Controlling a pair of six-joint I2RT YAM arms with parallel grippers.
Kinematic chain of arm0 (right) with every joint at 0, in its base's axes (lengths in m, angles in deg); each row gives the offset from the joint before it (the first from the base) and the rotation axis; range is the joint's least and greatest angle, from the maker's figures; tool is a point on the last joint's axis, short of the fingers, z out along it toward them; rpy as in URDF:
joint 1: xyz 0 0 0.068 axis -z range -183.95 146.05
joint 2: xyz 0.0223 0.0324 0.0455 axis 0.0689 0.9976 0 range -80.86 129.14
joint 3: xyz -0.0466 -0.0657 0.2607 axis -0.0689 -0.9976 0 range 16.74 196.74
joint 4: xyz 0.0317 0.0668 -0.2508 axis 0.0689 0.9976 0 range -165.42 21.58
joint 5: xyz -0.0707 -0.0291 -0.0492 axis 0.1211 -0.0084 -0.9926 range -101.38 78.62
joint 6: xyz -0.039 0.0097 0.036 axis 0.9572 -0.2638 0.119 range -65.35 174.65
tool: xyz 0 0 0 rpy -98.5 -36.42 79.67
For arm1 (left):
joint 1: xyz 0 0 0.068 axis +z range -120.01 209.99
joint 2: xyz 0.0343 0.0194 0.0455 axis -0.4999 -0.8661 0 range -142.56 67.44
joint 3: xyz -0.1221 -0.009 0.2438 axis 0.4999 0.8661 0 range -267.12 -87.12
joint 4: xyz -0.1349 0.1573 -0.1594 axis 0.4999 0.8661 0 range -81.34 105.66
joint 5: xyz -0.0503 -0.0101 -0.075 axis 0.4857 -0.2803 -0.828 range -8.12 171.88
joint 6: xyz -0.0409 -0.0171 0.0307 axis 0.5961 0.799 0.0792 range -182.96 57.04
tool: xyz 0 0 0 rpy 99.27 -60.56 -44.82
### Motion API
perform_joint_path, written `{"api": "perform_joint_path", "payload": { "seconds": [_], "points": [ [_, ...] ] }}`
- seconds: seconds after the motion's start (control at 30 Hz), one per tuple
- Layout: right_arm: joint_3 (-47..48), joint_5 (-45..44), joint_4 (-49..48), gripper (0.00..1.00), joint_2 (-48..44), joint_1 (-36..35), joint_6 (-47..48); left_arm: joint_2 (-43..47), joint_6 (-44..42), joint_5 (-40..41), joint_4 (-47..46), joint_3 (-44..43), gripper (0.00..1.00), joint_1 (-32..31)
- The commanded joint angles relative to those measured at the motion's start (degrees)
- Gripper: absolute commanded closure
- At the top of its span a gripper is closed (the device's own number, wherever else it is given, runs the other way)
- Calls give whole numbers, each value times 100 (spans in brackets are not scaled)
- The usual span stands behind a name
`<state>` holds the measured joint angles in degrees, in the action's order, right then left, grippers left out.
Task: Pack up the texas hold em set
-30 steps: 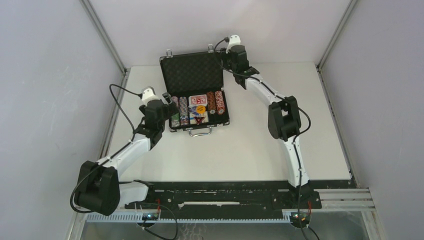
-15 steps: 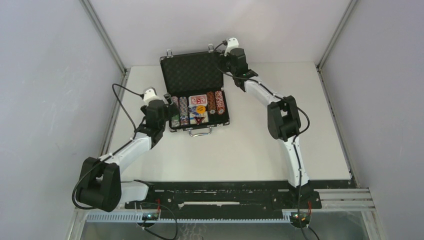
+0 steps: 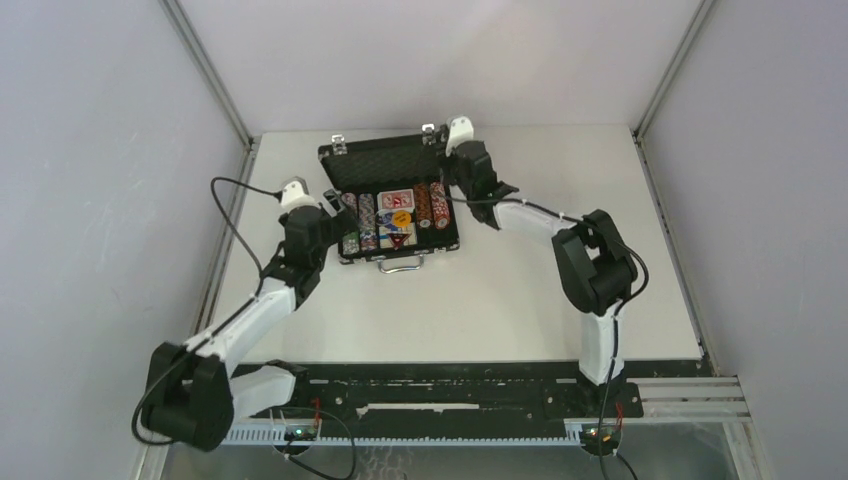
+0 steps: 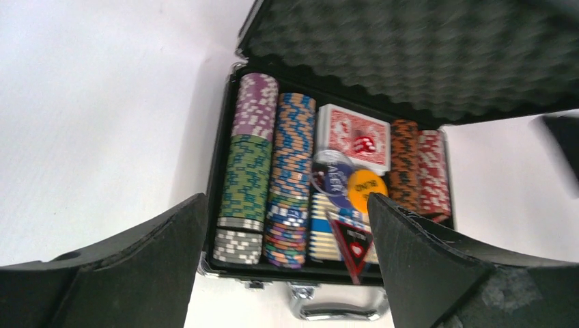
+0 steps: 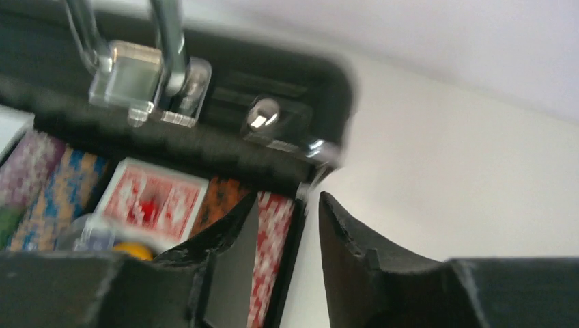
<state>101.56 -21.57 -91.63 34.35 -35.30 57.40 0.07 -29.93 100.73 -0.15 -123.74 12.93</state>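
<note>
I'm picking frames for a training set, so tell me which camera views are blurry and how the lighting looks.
Right wrist: smeared throughout, with the lid latch and red deck streaked. Left wrist: chip stacks fairly crisp, foam lid soft. Top external: sharp and evenly lit around the case.

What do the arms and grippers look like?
The left arm and right arm: white links, bulky black joint housings, looping black cables, white cap at each wrist. The left gripper and right gripper: matte black wedge-shaped fingers.
</note>
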Motion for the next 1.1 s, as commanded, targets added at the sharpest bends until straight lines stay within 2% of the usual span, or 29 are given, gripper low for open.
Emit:
{"api": "perform_joint_path", "payload": {
  "seconds": [0.0,0.1,0.23,0.27,0.37,0.4,0.53,0.67,0.77,0.97,1.07],
  "points": [
    [-1244,-178,279,50,-779,-487,-277,1237,27,160,47,269,11,-472],
    [-2862,-132,90,49,-1680,-1006,-743,2030,67,345,43,527,15,-847],
    [-4751,-1149,-252,49,-2868,-2551,-1213,2888,95,526,158,733,18,-1192],
    [-4969,-1359,-145,50,-3169,-3084,-1438,3012,97,656,149,782,20,-1291],
    [-5208,-1654,202,51,-3861,-3758,-1714,3038,106,827,-65,964,22,-1327],
    [-5211,-1677,258,53,-4021,-3790,-1733,2918,113,855,-139,986,22,-1326],
    [-5203,-1660,-38,62,-4488,-3216,-1497,2169,71,910,-233,812,22,-1327],
    [-5016,-381,-423,75,-4675,-1700,-1852,1507,-21,1203,-291,525,20,-1326],
    [-4516,305,-317,89,-4308,-751,-2093,1067,-22,1051,-381,193,20,-1231],
    [-3308,781,113,100,-3245,-511,-1742,-130,-168,443,-513,-609,21,-802],
    [-2898,1206,-6,100,-2890,-557,-1755,-786,-401,-309,-547,-1133,22,-546]
  ]
}}
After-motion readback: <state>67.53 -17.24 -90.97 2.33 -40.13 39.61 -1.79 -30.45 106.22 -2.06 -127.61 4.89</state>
